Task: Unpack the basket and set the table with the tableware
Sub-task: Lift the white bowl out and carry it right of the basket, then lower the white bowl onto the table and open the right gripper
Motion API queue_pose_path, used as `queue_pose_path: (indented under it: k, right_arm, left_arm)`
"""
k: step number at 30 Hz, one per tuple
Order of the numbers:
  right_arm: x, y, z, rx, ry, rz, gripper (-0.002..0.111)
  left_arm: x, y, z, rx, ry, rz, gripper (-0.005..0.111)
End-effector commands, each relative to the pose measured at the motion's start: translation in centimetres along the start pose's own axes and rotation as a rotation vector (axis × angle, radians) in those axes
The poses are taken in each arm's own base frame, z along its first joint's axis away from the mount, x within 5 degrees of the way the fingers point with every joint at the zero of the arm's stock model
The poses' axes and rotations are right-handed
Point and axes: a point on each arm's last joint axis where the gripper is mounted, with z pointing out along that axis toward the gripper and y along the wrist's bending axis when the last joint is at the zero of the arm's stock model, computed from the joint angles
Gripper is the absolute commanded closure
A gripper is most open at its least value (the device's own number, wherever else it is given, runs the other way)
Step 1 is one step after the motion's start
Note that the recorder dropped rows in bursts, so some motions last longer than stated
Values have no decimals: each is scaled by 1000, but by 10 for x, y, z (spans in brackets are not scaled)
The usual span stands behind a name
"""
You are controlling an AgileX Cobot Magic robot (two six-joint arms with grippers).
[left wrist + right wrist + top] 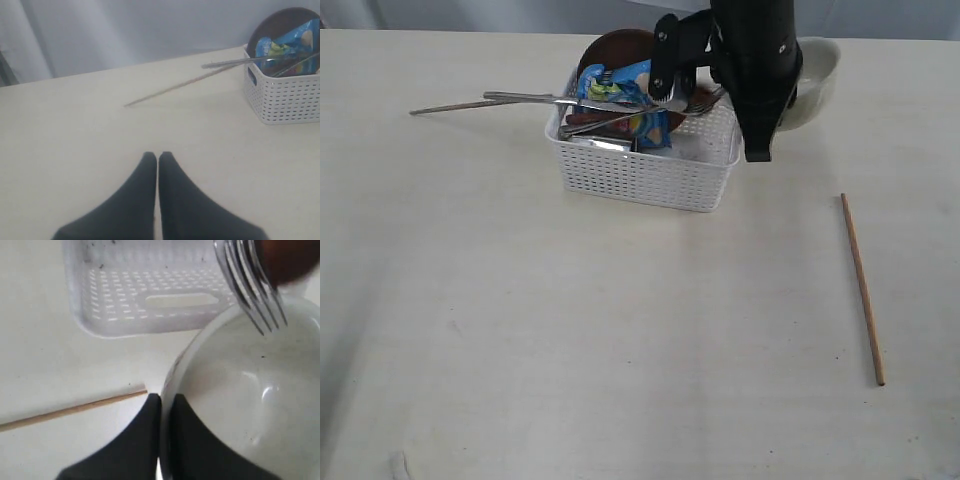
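Exterior view: the basket (640, 175) is seen standing on the far half of the table (570, 330).
Basket contents: a plate (618, 45) is stood on edge at the far end, and a snack bag (620, 88) is propped in front of it. A fork (708, 100) is laid with its tines towards the right rim.
Overhang: a chopstick (450, 106) and a steel handle (525, 98) are seen reaching out over the basket's left rim.
Loose chopstick (862, 290): laid flat on the table, well to the right of the basket and nearer the camera, touching nothing.
Bowl (817, 75): seen tilted just beside the basket's far right corner, partly hidden by the right arm. Whether it is clear of the table cannot be told.
Right gripper (161, 402): closed on the bowl's rim – one finger outside the wall, one inside. In the right wrist view the fork tines are seen over the bowl.
Left gripper (157, 159): fingers pressed together with nothing between them – held over bare table, well apart from the basket.
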Motion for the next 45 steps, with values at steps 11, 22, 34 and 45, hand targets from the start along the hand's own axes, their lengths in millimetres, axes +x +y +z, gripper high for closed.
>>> queue_pose_path:
  k: [11,22,34,45]
  right_arm:
    - [18,-22,-5,245,140,140,109]
    - [64,-31,-4,-13,-12,568,109]
    - [128,27,37,-514,-113,906,109]
    - [85,90,25,-391,-327,693,109]
  left_arm:
    - [0,0,0,-8,-6,-2,105]
    - [0,0,0,-8,-6,-2,105]
    - [0,0,0,-8,-6,-2,105]
    - [0,0,0,-8,-6,-2,105]
